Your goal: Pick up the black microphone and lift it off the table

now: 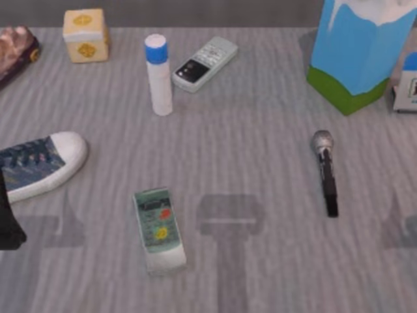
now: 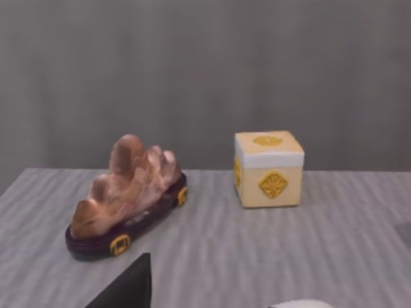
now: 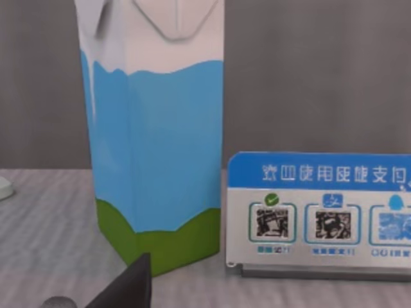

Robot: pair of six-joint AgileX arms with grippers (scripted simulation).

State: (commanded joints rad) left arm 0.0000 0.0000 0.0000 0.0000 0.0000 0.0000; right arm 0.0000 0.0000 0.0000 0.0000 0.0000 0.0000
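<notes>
The black microphone (image 1: 325,171) lies flat on the grey table (image 1: 260,130) right of centre, its silver mesh head towards the back and its handle pointing to the front. Only the top of that head (image 3: 58,303) shows in the right wrist view, beside one dark finger (image 3: 131,289) of my right gripper (image 3: 186,303), which is open and holds nothing. The right arm does not show in the top view. My left arm (image 1: 8,222) is parked at the left edge, and its gripper (image 2: 192,303) is open and empty.
A blue-and-green carton (image 1: 355,49) and a QR sign (image 1: 407,85) stand behind the microphone. A white bottle (image 1: 158,75), a grey-white remote (image 1: 204,63), a green remote (image 1: 158,228), a sneaker (image 1: 39,166), a yellow cube (image 1: 85,34) and a rock ornament (image 1: 16,49) occupy the left half.
</notes>
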